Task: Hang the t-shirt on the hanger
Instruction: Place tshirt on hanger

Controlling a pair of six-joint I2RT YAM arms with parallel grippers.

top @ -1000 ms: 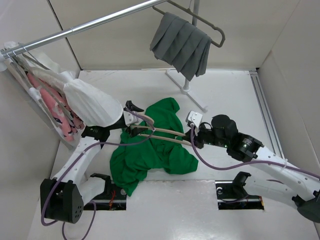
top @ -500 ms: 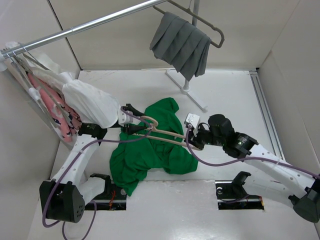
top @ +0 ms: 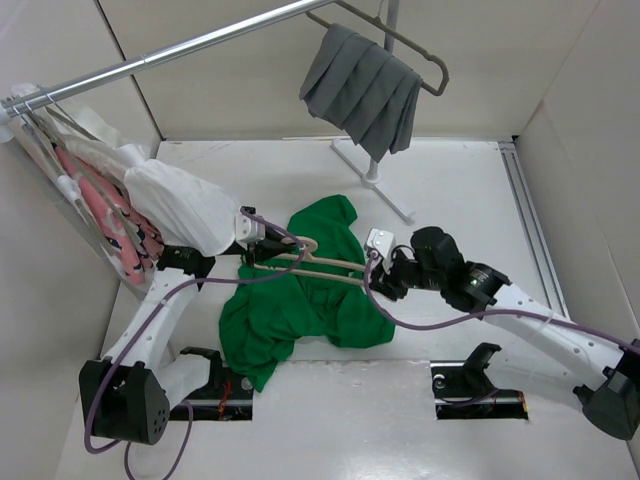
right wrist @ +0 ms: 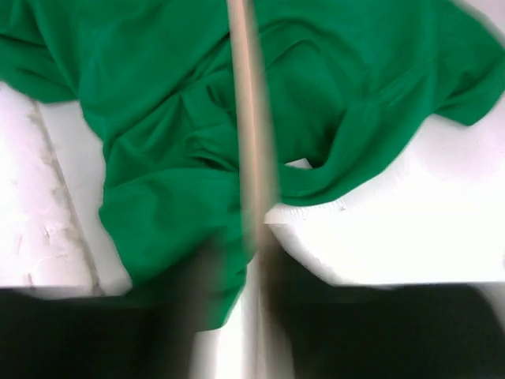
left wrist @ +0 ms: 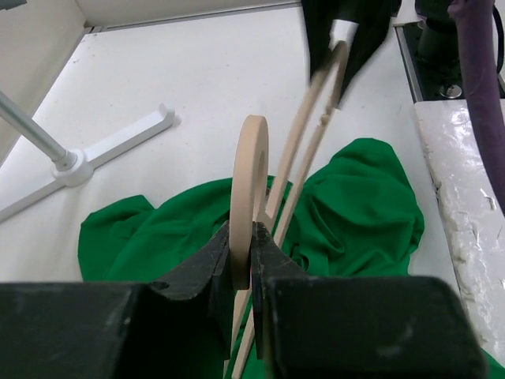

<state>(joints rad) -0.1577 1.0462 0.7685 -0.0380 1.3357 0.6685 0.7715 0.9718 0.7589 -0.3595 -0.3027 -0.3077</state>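
The green t-shirt (top: 300,310) lies crumpled on the white table between the arms. The beige hanger (top: 320,262) is held just above it, lying roughly left to right. My left gripper (top: 262,240) is shut on the hanger's rounded hook; the left wrist view shows the hook (left wrist: 252,158) pinched between the jaws of this gripper (left wrist: 251,245), over the t-shirt (left wrist: 355,205). My right gripper (top: 378,280) is at the hanger's right end. In the blurred right wrist view this gripper (right wrist: 237,268) has its fingers apart on either side of the hanger arm (right wrist: 248,118), above the t-shirt (right wrist: 158,118).
A metal clothes rail (top: 200,45) crosses the back, with a grey pleated cloth (top: 365,90) hanging on a grey hanger. The rail's white foot (top: 385,190) sits behind the t-shirt. White and pink garments (top: 170,205) hang at the left, close to my left arm.
My left gripper has closed on the hanger's hook. My right gripper's fingers have opened around the hanger's arm.
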